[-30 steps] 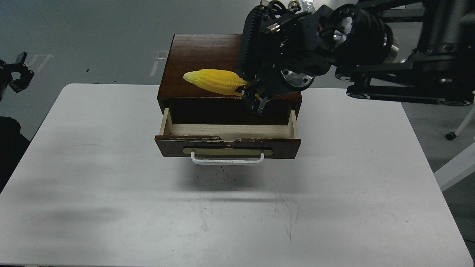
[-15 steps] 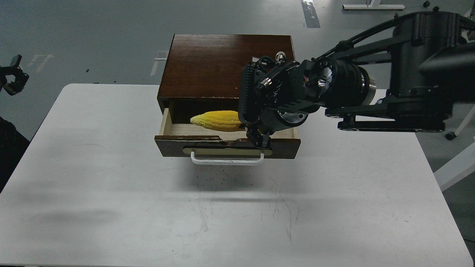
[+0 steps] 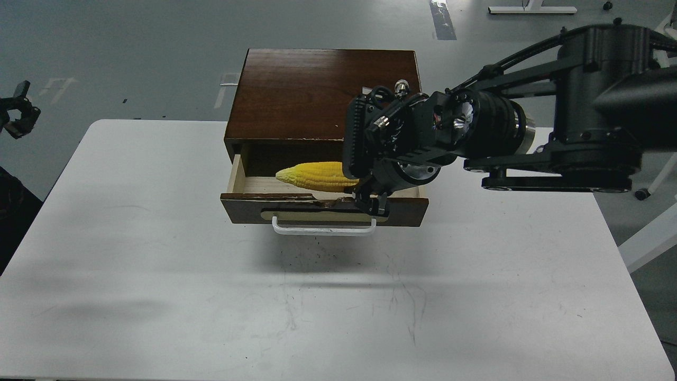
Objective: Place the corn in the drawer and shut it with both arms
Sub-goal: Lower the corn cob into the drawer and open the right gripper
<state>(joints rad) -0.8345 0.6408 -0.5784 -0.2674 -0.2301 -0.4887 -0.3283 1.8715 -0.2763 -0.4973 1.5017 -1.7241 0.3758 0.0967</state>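
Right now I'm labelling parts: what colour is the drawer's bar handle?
White, on an olive-gold plate; the head view shows the handle clearly.

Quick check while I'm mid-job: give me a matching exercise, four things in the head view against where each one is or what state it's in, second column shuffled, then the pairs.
Things:
1. corn
2. drawer
3. right end effector
4. left end effector

Places or states:
A. far out at the left edge, off the table
B. pulled open, pale wood showing inside
C. over the open drawer, lying sideways, tip pointing left
D. low at the drawer's front edge, at the thick end of the corn

Pairs: 1-C, 2-B, 3-D, 4-A
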